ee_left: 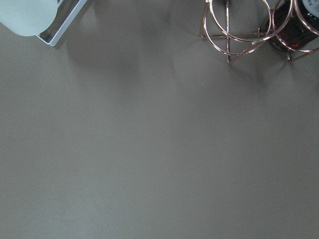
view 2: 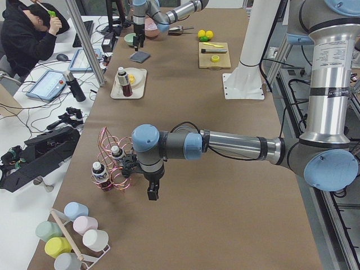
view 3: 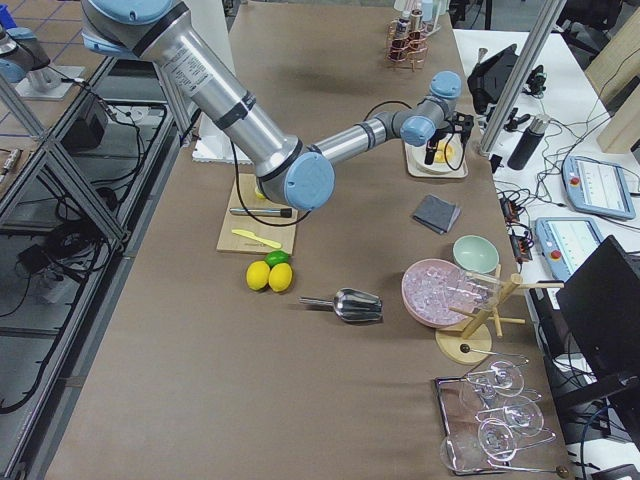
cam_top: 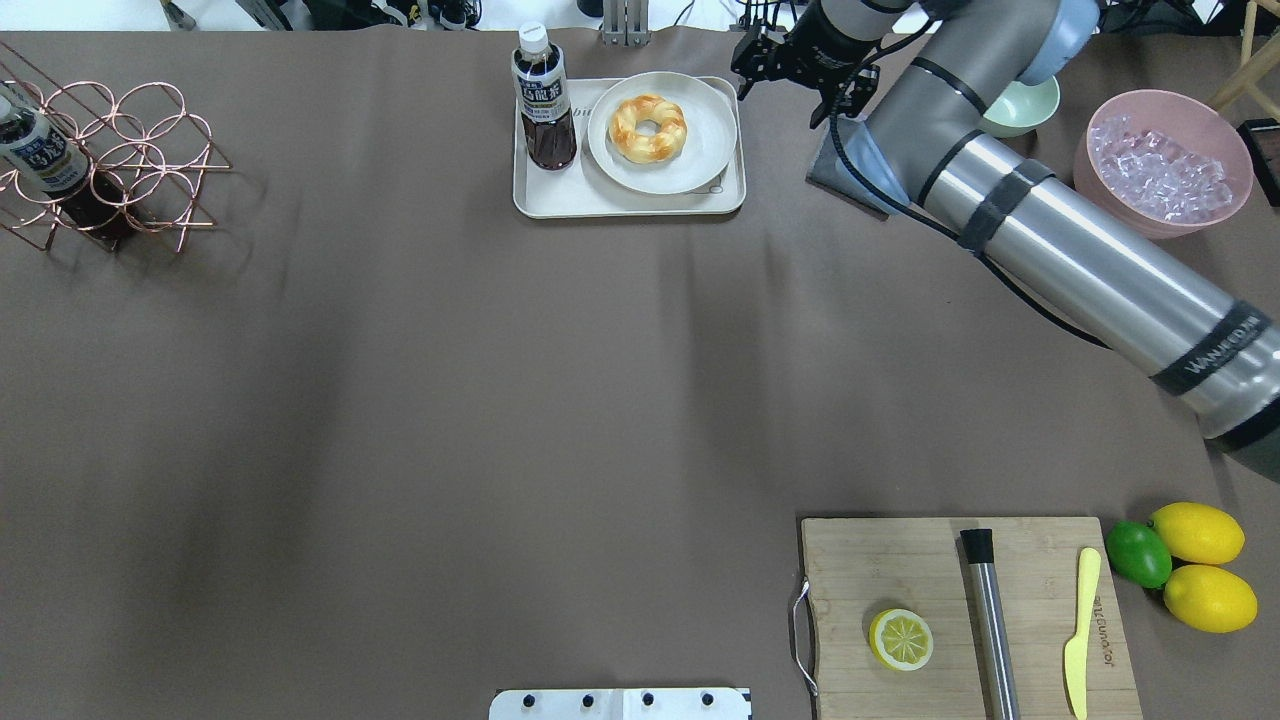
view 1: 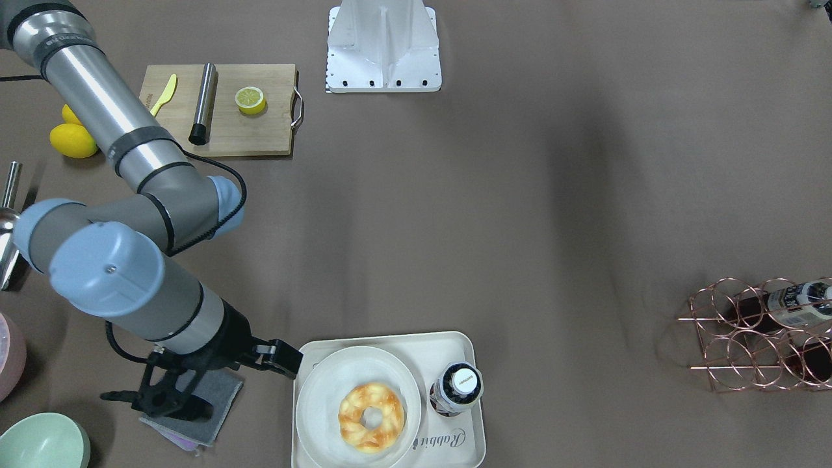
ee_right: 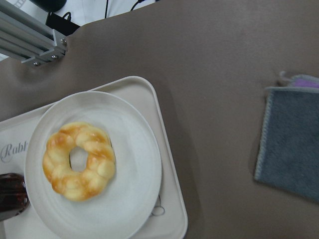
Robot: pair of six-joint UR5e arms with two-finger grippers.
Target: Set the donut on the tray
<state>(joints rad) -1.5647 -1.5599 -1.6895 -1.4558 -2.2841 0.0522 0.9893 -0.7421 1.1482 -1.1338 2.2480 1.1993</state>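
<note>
The donut lies on a round off-white plate that stands on the cream tray. It also shows in the overhead view and the right wrist view. A dark tea bottle stands upright on the same tray. My right gripper hovers beside the tray over a grey cloth, open and empty. My left gripper hangs near the copper wire rack, far from the tray. I cannot tell whether it is open or shut.
A wooden cutting board holds a halved lemon, a steel tube and a yellow knife. Whole lemons and a lime lie beside it. A pink bowl of ice and a green bowl stand behind my right arm. The wire rack holds bottles.
</note>
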